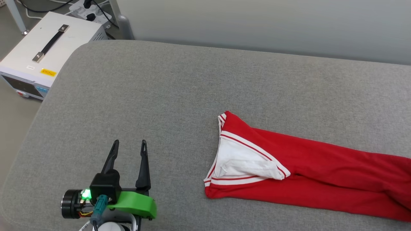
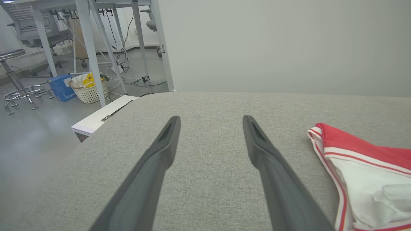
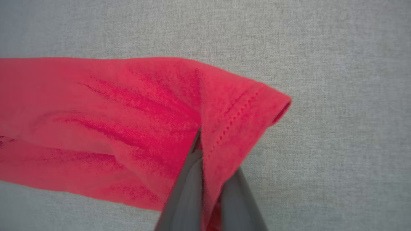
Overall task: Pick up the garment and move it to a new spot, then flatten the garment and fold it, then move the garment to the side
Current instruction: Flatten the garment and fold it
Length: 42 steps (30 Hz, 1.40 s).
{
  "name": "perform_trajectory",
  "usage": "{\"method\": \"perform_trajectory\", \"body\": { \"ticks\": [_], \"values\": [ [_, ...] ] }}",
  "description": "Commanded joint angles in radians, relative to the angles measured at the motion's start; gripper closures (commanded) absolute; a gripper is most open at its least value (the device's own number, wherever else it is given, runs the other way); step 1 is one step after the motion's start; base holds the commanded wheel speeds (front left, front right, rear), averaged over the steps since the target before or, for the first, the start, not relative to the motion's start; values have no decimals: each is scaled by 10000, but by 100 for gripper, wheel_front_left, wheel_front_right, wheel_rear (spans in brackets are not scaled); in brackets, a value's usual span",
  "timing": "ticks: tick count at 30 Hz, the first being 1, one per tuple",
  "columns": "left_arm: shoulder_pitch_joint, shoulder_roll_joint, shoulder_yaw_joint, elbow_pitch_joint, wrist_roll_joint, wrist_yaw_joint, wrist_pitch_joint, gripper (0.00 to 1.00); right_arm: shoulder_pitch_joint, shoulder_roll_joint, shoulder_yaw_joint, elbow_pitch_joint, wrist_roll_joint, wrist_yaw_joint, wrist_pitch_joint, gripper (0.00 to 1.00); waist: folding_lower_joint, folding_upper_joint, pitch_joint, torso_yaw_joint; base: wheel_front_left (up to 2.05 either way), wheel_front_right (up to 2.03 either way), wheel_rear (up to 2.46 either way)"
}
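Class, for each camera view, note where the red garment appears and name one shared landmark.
Head view: the garment lies lower right, crossing the right edge.
Left wrist view: garment at the lower right corner.
Right wrist view: garment left and centre, pinched by the right gripper.
Shared landmark: the grey table top.

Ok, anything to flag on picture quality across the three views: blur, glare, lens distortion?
Head view: sharp and evenly lit, no glare on the garment. Left wrist view: wide-angle distortion, the desk legs lean, and the left gripper softens toward the bottom edge. Right wrist view: garment weave slightly soft, right gripper blurred up close.
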Motion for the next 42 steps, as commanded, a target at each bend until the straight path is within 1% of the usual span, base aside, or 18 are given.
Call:
{"method": "perform_trajectory", "body": {
  "ticks": [1,7,11,16,17,21,25,26,31,34,36,37,38,39,40,41,42],
  "values": [
    [177,-59,27,10,104,-73,-59,0,93,-21,-3,-264,147,-17,48,100,0,-1,-60,-113,0,0,0],
    [208,-112,106,47,160,-135,-59,0,96,26,232,-2132,288,-17,415,100,0,-1,-69,-285,0,0,0],
    [90,-140,114,47,202,-174,-59,0,-187,329,378,-3168,283,-17,803,100,0,-1,25,-266,0,0,0],
    [-80,-173,109,13,230,-209,-59,0,-1036,1090,915,-3845,-238,-17,1538,100,0,-1,295,-192,0,0,0],
    [-185,-192,86,17,227,-223,-59,0,-1731,1607,1462,-3922,-632,-17,1957,100,0,-1,458,-122,0,0,0],
    [-331,-214,33,42,220,-236,-59,0,-2702,2347,2298,-3771,-984,-17,2350,100,0,-1,641,2,0,0,0],
    [-486,-232,5,58,190,-216,-59,0,-3606,3025,3155,-3335,-1262,-17,2467,100,0,-1,825,88,0,0,0],
    [-657,-250,-87,77,147,-170,-59,0,-4477,3698,4030,-2292,-1473,-17,2326,100,0,-1,1001,208,0,0,0],
    [-792,-259,-162,123,99,-126,-59,0,-4864,4077,4671,-1096,-1461,-17,2093,100,0,-1,1144,302,0,0,0],
    [-840,-262,-220,176,63,-100,-59,0,-4929,4131,5072,-482,-1462,-17,1774,100,0,-1,1180,329,0,0,0],
    [-842,-264,-236,210,47,-83,-59,0,-4925,4145,5313,-295,-1376,-17,1525,100,0,-1,1151,305,0,0,0],
    [-830,-264,-224,223,41,-72,-59,0,-4958,4127,5401,-290,-1390,-17,1310,88,0,-1,1129,275,0,0,0],
    [-807,-265,-203,238,37,-61,-59,0,-4985,4096,5525,-341,-1379,-17,1063,58,0,-1,1088,235,0,0,0],
    [-787,-265,-184,254,38,-57,-59,0,-4998,4057,5595,-413,-1337,-17,853,11,0,-1,1047,199,0,0,0],
    [-762,-265,-171,289,48,-68,-59,0,-5009,3988,5652,-525,-1289,-17,556,0,0,-1,988,152,0,0,0],
    [-708,-266,-137,370,71,-107,-59,0,-5001,3638,5862,-1006,-1318,-17,-265,0,0,-1,788,10,0,0,0],
    [-687,-266,-120,373,82,-110,-59,0,-4984,3530,5883,-1168,-1340,-17,-534,0,0,-1,731,-43,0,0,0]
  ]
}}
